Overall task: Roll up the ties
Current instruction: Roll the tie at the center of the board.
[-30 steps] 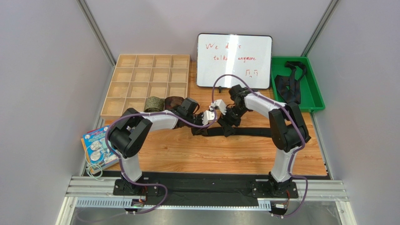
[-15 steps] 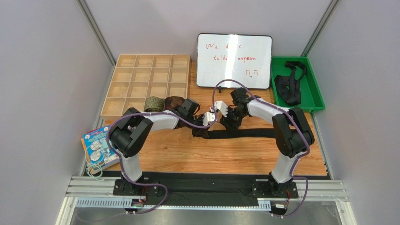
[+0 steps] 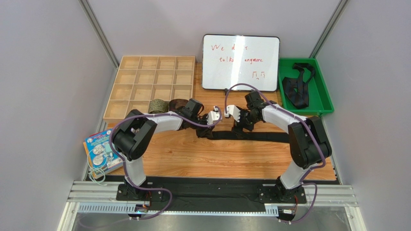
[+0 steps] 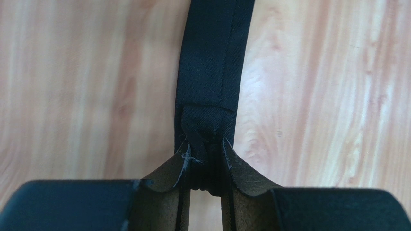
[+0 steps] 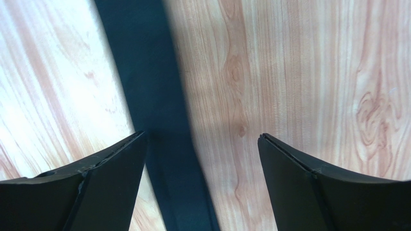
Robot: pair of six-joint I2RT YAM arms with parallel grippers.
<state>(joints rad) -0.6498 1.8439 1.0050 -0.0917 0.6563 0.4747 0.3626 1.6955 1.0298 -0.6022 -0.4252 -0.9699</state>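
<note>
- The black tie (image 3: 260, 136) lies flat on the table (image 3: 202, 159), a narrow strip running left to right between the 2 arms. It looks light, limp and thin. I judge it will buckle or slide on the smooth wood if it is pushed rather than pinched.
- The left gripper (image 4: 206, 149) is low at the strip's left end, its jaws pressed onto a small folded bunch of the cloth. This is the start of the roll and the right place to hold. The fold is soft, so a loose pinch could let it spring flat.
- The right gripper (image 5: 202, 137) hangs just right of it with jaws spread wide and holding nothing. The strip passes between its open jaws, close to the left finger. It is best used to press or feed the flat part close to the fold.
- Farther left, an olive-green coil (image 3: 157, 106) and a reddish-brown coil (image 3: 177, 103) sit at the near right of the wooden tray (image 3: 157, 57). The left arm partly hides the second.
- At the far right, loose black ties (image 3: 295, 89) lie tangled in the green bin (image 3: 319, 82). They are likely to snag, so each should be lifted by 1 end.
</note>
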